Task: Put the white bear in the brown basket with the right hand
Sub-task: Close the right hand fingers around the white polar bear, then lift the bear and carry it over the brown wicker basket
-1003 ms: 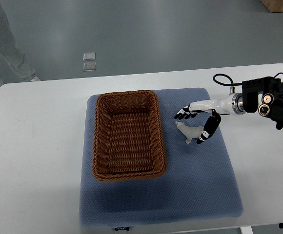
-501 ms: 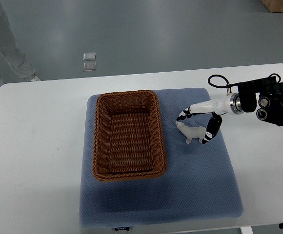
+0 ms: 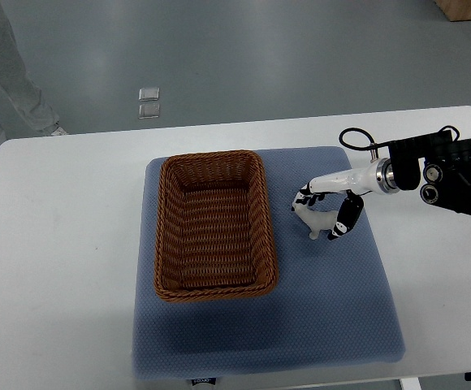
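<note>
Woven wicker basket (image 3: 216,225), dimpled cloth mat (image 3: 333,301)

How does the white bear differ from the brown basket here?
The white bear is small and smooth; the brown basket is large and woven. The bear sits between the right hand's fingers, while the basket stands free and empty. Both rest on the blue mat.

Our right hand (image 3: 326,208), white with black fingertips, reaches in from the right edge, fingers curled downward.

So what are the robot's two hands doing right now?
Right hand: fingers closing around the white bear, grip not yet clearly firm.
Left hand: not in view.
</note>
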Controlling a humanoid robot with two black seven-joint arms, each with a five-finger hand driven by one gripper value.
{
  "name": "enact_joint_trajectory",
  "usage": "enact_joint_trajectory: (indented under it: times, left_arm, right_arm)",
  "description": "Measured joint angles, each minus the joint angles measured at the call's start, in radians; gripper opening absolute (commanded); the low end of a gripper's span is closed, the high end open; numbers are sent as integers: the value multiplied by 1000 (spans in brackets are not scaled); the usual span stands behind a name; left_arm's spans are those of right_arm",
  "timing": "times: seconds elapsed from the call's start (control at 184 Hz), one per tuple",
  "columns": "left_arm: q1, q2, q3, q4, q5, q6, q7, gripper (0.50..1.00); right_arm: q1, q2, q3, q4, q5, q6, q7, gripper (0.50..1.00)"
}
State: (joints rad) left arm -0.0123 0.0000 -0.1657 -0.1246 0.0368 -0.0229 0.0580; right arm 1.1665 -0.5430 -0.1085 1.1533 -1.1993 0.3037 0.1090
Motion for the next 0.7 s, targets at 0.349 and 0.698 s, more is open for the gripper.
enact_joint_trajectory:
  times: [0.349, 0.698]
  left_arm:
    - [0, 0, 0, 0, 0, 0, 0, 1000]
    - [0, 0, 0, 0, 0, 0, 0, 1000]
  right_arm:
    - [-2, 0, 0, 0, -11, 2, -1, 599]
    - [5, -1, 0, 0, -10, 6, -2, 500]
